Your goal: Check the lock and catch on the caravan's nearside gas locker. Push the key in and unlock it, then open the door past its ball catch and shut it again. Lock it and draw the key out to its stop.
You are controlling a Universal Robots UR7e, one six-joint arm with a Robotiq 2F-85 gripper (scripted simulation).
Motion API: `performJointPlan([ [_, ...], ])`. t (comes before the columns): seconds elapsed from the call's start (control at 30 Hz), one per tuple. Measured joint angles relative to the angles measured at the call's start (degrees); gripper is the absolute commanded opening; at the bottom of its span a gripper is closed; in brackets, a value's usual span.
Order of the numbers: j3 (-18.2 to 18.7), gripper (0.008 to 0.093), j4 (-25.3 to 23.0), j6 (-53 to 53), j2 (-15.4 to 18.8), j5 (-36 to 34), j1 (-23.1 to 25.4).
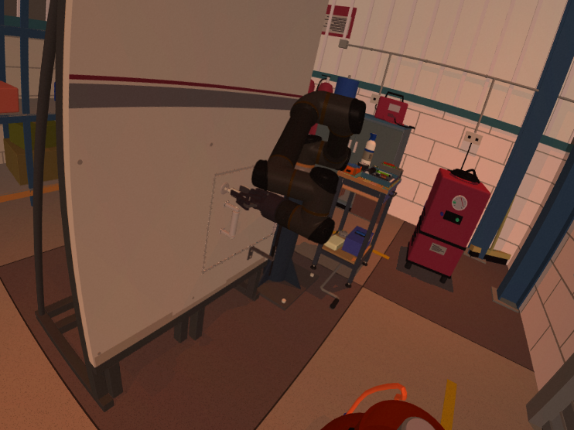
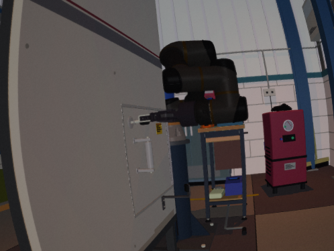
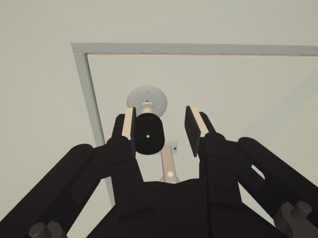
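The key (image 3: 149, 133), with its black oval head, stands in the round lock plate (image 3: 146, 100) near the top corner of the gas locker door (image 2: 147, 157), its pale shank showing between head and plate. Below the lock, the door's white bar handle (image 2: 147, 153) runs vertically. The door lies flush in its frame. My gripper (image 3: 161, 130) is straight in front of the lock, with the key head between its fingers and close beside the left one. In the side cameras the gripper (image 1: 241, 197) hides the key head. The gripper is open and holds nothing.
The caravan's side panel (image 1: 153, 185) fills the space just ahead of the gripper. My arm's pedestal (image 2: 181, 188) stands by the panel's end, with a tool trolley (image 1: 361, 213) behind it and a red machine (image 1: 447, 222) further off by the wall.
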Motion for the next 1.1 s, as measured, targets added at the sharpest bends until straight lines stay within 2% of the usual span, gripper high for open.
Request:
performJointPlan([
  [0.3, 0.0, 0.0475, 0.0, 0.0, 0.0, 0.0, 0.0],
  [0.93, -0.01, 0.0095, -0.02, 0.0, 0.0, -0.03, 0.01],
  [1.1, 0.12, 0.008, -0.09, 0.0, -0.06, -0.11, -0.05],
])
